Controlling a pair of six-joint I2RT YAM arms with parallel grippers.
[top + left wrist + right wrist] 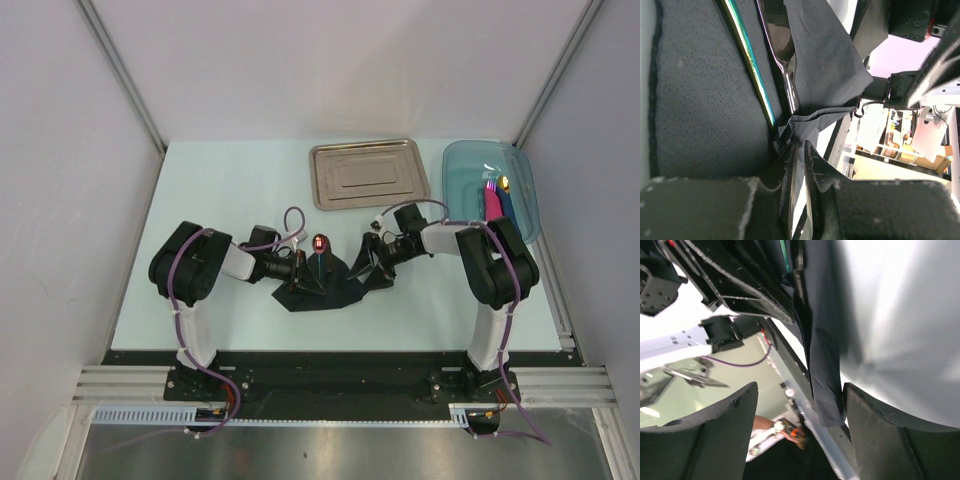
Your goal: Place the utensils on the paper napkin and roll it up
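The black paper napkin (pixel 335 290) lies crumpled at the table's middle between both grippers. Two utensils lie on it: one with a blue handle and a shiny red end (pixel 320 244), and a dark one that shows beside the iridescent handle (pixel 751 67) in the left wrist view (pixel 782 47). My left gripper (pixel 300 272) is at the napkin's left side, its jaws (pixel 801 146) nearly closed on a bunched fold of the napkin (pixel 825 65). My right gripper (pixel 372 262) is at the napkin's right side and open (pixel 800 390). A raised edge of the napkin (pixel 822 350) hangs between its fingers, close to the right one.
A steel tray (pixel 368 175) lies behind the napkin. A translucent blue bin (pixel 470 165) at the back right holds a pink roll (pixel 492 203) and a dark blue roll (pixel 508 205) with utensil tips poking out. White walls close in the table.
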